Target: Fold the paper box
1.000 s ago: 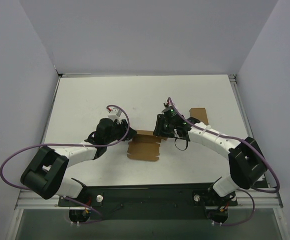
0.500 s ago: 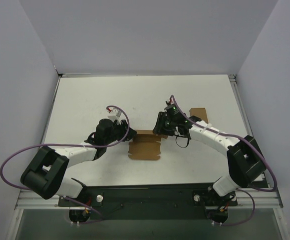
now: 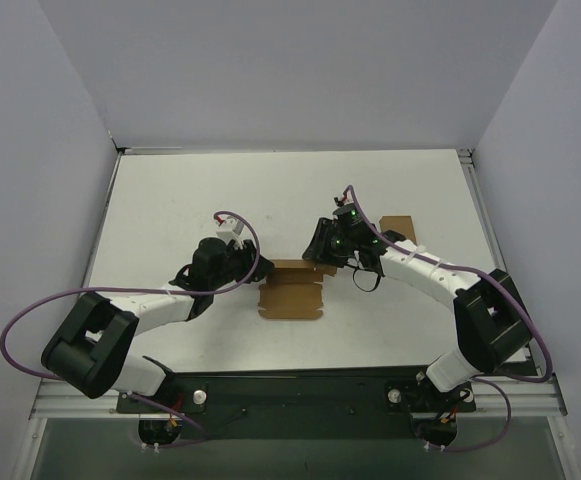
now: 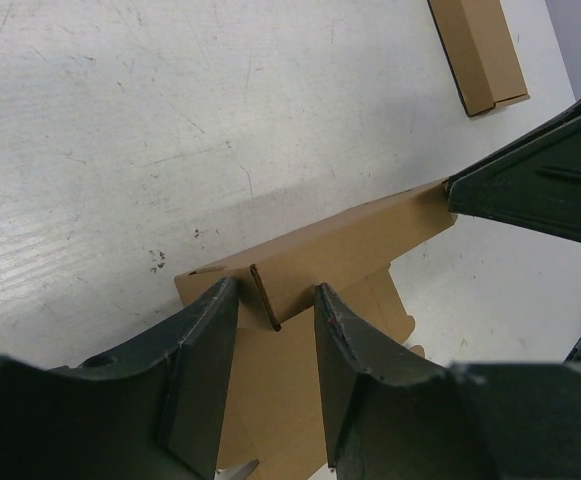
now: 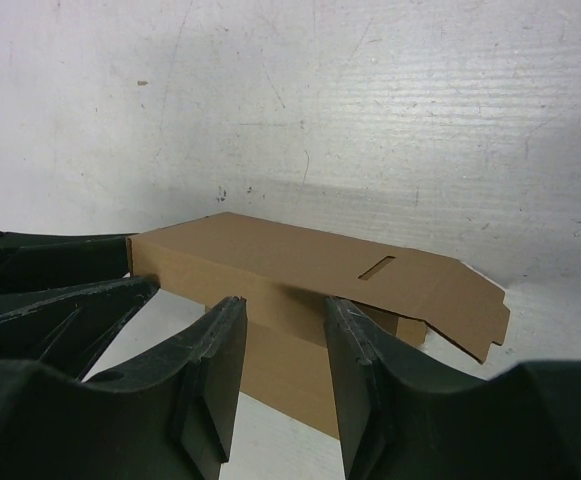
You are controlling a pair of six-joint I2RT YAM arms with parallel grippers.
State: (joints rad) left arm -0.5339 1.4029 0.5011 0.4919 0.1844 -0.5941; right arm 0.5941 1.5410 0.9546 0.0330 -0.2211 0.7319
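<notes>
The paper box (image 3: 292, 297) lies half folded at mid-table, brown kraft with a flat panel toward the arms. Its far wall (image 4: 355, 243) stands raised, and a slotted top flap (image 5: 300, 262) leans over it. My left gripper (image 3: 254, 273) is closed on the box's left end. Its fingers (image 4: 205, 370) straddle the flat panel, and a thin upright flap edge (image 4: 265, 297) stands between the tips (image 4: 275, 290). My right gripper (image 3: 310, 262) is at the box's far right corner, open (image 5: 285, 302). One finger (image 4: 535, 185) touches the end of the raised wall.
A narrower plain cardboard rectangle (image 3: 397, 224) lies on the white table (image 3: 170, 200) behind the right arm, also seen in the left wrist view (image 4: 480, 50). Grey walls close in the table on the left, far and right sides.
The right gripper has edged a little toward the far side and turned slightly. The box has shifted a touch to the right. Both sets of jaws stand as wide as before.
</notes>
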